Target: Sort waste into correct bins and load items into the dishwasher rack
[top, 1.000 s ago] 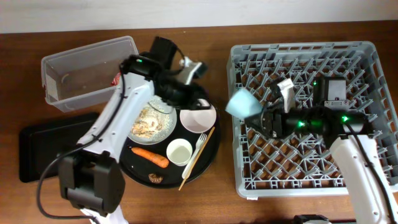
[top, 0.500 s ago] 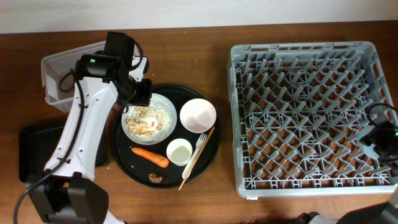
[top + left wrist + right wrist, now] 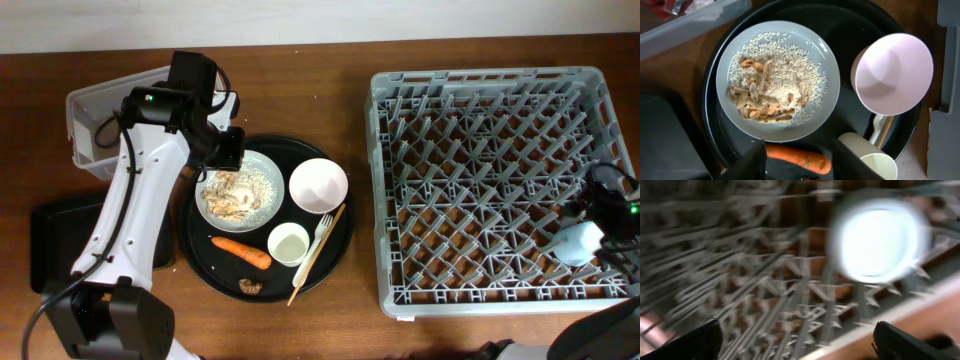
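Note:
My left gripper is open and empty, hovering above the round black tray; in the overhead view it is at the plate's far edge. Below it, a white plate holds pale grainy scraps. An orange carrot shows between the fingers. A pale pink bowl, a white cup, a fork and a brown lump lie on the tray. My right gripper is open over the grey rack. The blue cup stands in the rack's right side, clear of the fingers.
The clear tub stands at the back left, with a red wrapper inside. The flat black tray lies in front of it. A wooden chopstick lies on the round black tray. The right wrist view is blurred.
My right gripper has carried the blue cup from the rack's left to its right side and let go. My left arm swung from the bowl to the plate, then stayed still.

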Motion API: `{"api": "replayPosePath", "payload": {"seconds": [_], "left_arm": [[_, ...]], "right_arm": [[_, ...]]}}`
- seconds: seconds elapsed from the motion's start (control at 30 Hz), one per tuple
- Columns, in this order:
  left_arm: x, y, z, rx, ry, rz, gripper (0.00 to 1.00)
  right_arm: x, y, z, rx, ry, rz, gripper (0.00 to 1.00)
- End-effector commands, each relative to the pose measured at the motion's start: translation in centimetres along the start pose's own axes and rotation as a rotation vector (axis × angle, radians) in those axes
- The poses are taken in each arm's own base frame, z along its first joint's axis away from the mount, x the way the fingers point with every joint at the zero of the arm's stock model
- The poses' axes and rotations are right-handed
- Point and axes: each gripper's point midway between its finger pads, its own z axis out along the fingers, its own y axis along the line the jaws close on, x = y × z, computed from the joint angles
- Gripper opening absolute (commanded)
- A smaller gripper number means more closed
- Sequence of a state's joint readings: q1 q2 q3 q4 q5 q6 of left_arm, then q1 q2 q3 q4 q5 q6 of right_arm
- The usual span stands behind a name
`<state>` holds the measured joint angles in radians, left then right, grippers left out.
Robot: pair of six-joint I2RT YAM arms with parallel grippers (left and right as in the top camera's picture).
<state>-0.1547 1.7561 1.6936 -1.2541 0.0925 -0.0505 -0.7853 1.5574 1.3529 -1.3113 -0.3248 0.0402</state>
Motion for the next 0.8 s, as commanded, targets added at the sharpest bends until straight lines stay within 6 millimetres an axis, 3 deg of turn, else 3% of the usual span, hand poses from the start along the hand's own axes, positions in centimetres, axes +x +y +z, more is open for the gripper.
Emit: {"api": "replayPosePath", "payload": {"seconds": [0.0,0.03,0.1,0.2,0.23,0.27,0.4,0.47,0.53,0.6,0.63,0.67,0.73,0.77], "left_arm": [[0.2,-0.6,-1.0,0.029,-0.011,-0.004,0.52],[0.2,-1.0,-1.0,0.055,-0.009,-0.004,0.53],[0.6,-1.7,-0.9,0.086,0.005,-0.001,0.53],[3.1,-3.0,-0.5,0.113,0.104,0.015,0.53],[4.2,-3.4,-0.3,0.115,0.150,0.022,0.53],[6.8,-4.9,0.5,0.138,0.247,0.048,0.53],[11.6,-7.8,4.1,0.157,0.380,0.134,0.53],[14.1,-7.6,7.4,0.112,0.420,0.116,0.53],[14.9,-7.1,8.8,0.093,0.425,0.094,0.52],[14.7,-7.1,9.6,0.099,0.400,0.097,0.38],[14.4,-7.2,9.7,0.102,0.386,0.100,0.16],[14.0,-7.3,9.5,0.105,0.375,0.101,0.03],[11.3,-7.5,8.0,0.118,0.306,0.091,0.00],[9.0,-7.3,6.3,0.129,0.248,0.070,0.00]], "right_arm": [[1.6,7.5,-1.7,-0.206,-0.054,-0.282,0.99],[2.8,9.5,-2.2,-0.220,-0.064,-0.370,0.99],[7.1,14.4,-2.9,-0.258,-0.060,-0.630,0.99],[11.3,17.9,-2.5,-0.290,-0.001,-0.814,0.99],[12.0,18.2,-2.1,-0.273,0.011,-0.852,0.99],[12.7,18.4,-1.6,-0.234,0.020,-0.901,0.99],[12.9,18.5,-1.4,-0.216,0.022,-0.918,0.99],[12.8,18.4,-1.4,-0.213,0.020,-0.919,0.99],[12.8,18.4,-1.4,-0.212,0.020,-0.919,0.99],[12.8,18.4,-1.4,-0.212,0.020,-0.919,0.99],[12.8,18.4,-1.4,-0.212,0.020,-0.919,0.98],[12.8,18.4,-1.4,-0.212,0.020,-0.919,0.99],[12.8,18.4,-1.4,-0.212,0.020,-0.919,0.99],[12.8,18.4,-1.4,-0.212,0.019,-0.919,0.99]]}}
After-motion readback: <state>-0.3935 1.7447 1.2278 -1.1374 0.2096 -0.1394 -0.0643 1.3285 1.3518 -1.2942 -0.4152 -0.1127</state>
